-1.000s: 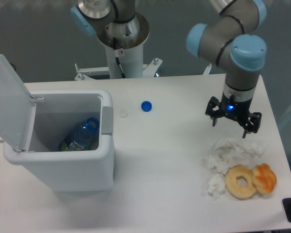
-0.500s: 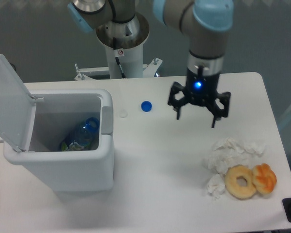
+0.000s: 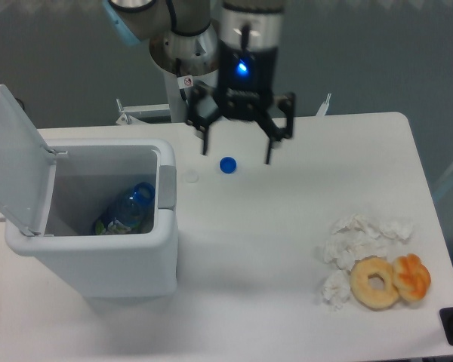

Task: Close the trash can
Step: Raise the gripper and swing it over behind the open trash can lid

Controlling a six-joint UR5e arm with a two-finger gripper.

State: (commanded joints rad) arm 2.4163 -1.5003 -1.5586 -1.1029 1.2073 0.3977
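The trash can (image 3: 98, 249) stands at the table's (image 3: 272, 256) left, lid (image 3: 15, 158) raised, a bottle (image 3: 128, 207) inside. The gripper (image 3: 237, 154), fingers wide and empty, hangs over a blue cap (image 3: 227, 164); tissues (image 3: 355, 237) and doughnuts (image 3: 389, 280) lie far right

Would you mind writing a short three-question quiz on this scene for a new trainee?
1. True or false: the lid of the trash can is shut.
2. What lies inside the trash can? A) a doughnut B) a plastic bottle C) crumpled tissue
3. Fill in: the gripper hangs with its fingers spread above the small blue ____ on the table.

Key
1. False: the lid stands open at the can's left side.
2. B. The doughnut and the tissue lie on the table at the right.
3. cap
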